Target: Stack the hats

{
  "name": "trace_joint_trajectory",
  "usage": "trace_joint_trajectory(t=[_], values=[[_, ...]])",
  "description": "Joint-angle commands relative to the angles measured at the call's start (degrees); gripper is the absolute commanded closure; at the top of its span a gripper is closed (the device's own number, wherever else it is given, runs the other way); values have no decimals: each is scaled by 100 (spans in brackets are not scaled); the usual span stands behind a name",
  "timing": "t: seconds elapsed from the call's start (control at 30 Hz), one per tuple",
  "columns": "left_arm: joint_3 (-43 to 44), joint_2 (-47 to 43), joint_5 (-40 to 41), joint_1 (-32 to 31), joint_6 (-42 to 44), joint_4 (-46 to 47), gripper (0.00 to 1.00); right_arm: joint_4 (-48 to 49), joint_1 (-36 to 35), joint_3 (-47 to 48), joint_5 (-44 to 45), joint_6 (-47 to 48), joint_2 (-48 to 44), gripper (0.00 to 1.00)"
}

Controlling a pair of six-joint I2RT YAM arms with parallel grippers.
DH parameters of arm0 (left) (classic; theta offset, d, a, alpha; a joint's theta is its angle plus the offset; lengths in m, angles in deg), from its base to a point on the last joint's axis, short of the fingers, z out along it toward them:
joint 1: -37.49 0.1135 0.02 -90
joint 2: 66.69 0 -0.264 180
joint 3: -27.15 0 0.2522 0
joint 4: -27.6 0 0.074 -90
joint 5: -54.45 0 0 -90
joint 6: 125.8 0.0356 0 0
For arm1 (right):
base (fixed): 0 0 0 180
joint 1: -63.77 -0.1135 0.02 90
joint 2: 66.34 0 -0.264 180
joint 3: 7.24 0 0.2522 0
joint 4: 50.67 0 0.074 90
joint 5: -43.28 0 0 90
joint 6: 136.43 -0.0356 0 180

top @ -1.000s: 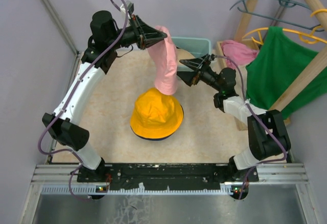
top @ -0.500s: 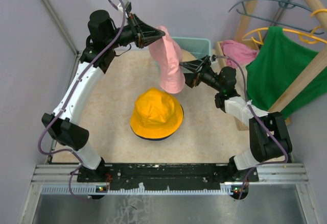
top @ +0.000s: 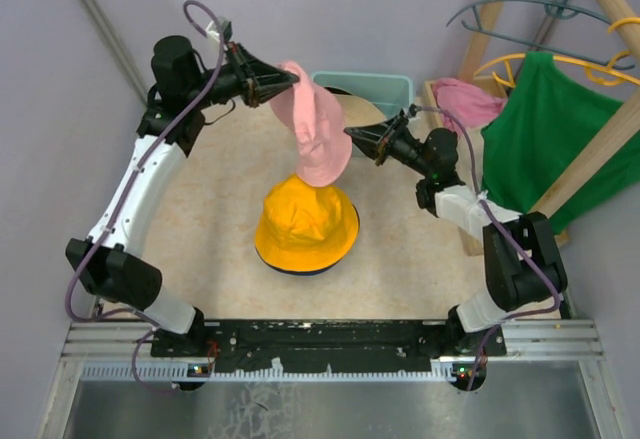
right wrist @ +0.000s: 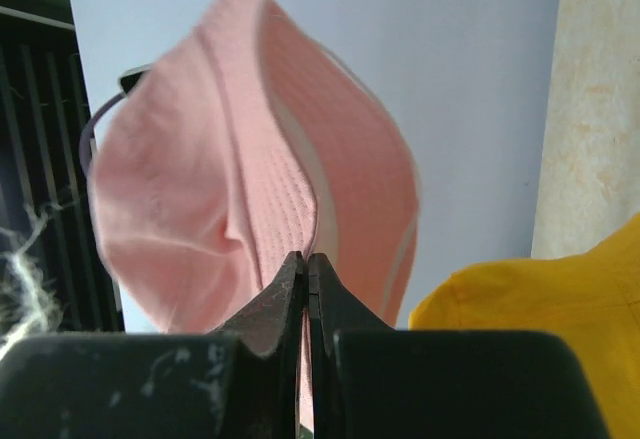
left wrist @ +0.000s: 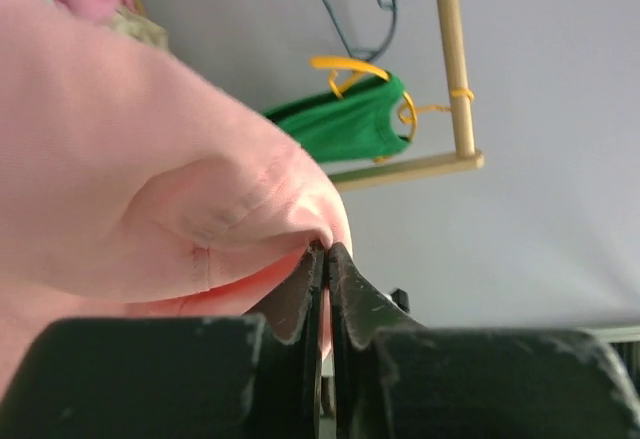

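The left fingers [top: 293,79] [left wrist: 325,250] are clenched tight on a fold of the pink hat [top: 320,134] [left wrist: 150,179], with fabric bunched right at their tips. The right fingers [top: 350,134] [right wrist: 305,257] are pressed together too, pinching the hat's [right wrist: 200,189] opposite edge. A thin sliver of pink shows between them in the right wrist view.

Held at these two places, the pink hat hangs in the air above the surface [top: 220,209], between its middle and its far edge. The left grip is the higher one, so the hat slants down toward the right fingers and sags below them. Its lowest part sits right over the crown of the yellow hat [top: 305,224] [right wrist: 530,309]. Whether the two touch cannot be told.

The yellow hat lies crown up around the middle of the surface. A dark rim of the navy hat [top: 300,272] peeks out under its near brim.

At the far edge, behind the pink hat, stands a pale teal bin [top: 385,84]. Past the far right corner, a pink cloth [top: 465,99] lies beside a wooden rack [top: 590,149]. A green shirt [top: 550,129] [left wrist: 345,129] hangs from the rack on a yellow hanger.
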State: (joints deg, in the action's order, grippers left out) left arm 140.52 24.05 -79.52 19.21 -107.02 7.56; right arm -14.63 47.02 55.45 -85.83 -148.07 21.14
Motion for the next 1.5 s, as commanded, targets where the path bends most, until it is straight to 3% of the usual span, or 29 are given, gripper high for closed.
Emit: trace_joint_trajectory(t=[0.0,0.23,0.43,0.67,1.03,1.17,1.47], values=[[-417,-511,-90,683,489,-308,93,-62,-51,397,-65,81,-444,100],[-185,-719,-369,1322,1296,-1450,92,-1680,-591,941,108,932,-861,100],[-54,-750,-709,1440,1343,-1719,91,-2400,-1339,1166,462,1302,-886,100],[-101,-943,-1092,1634,1715,-2443,90,-3187,-1480,1049,599,1681,-1335,100],[-1455,-1722,-1242,1629,1768,-2514,90,-4854,-1500,826,827,2573,-2294,100],[-1615,-1806,-1239,1631,1808,-2516,89,-4999,-1547,542,913,2678,-2459,100],[-1935,-1732,-1237,1625,1732,-2169,76,-5396,-1656,487,1399,3071,-2551,100]])
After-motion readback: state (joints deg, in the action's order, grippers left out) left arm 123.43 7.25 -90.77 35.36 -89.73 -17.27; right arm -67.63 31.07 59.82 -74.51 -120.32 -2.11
